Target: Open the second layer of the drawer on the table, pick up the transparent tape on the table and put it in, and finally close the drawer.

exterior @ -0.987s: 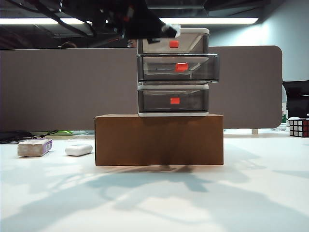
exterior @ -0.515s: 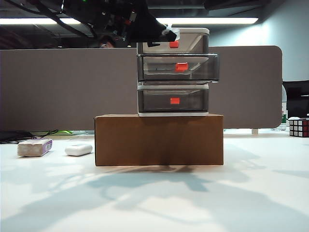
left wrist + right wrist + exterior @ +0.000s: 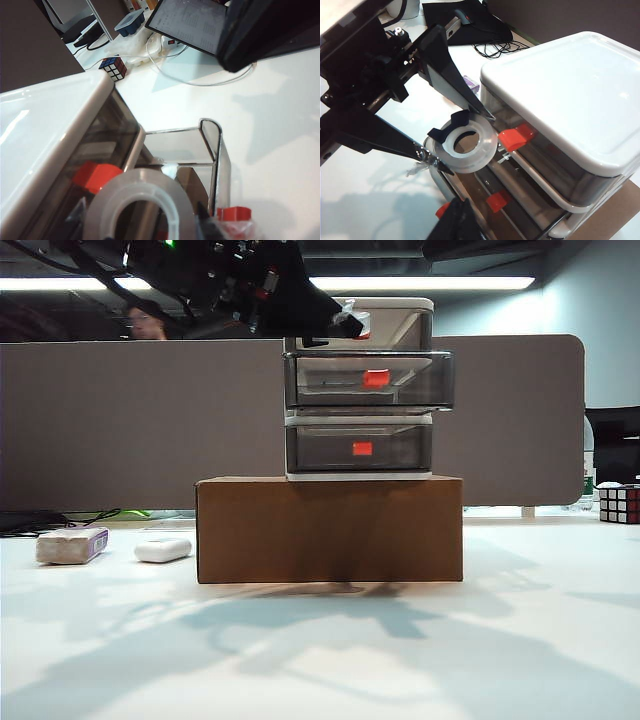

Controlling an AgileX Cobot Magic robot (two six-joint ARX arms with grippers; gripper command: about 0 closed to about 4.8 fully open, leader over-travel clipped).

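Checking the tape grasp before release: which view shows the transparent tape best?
Right wrist view: the whole transparent tape shows, held between the left gripper fingers over the pulled-out second layer. The left wrist view shows only part of the ring, cropped. In the exterior view the arm hides it.

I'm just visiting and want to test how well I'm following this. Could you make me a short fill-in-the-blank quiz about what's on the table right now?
1. The left gripper holds the transparent tape above the ____ drawer of the cabinet, which is pulled out.
2. The drawer stands on a brown ____.
3. Each drawer front carries a small tab coloured ____.
4. At the table's far right edge sits a ____ cube.

Missing words: middle; cardboard box; red-orange; puzzle
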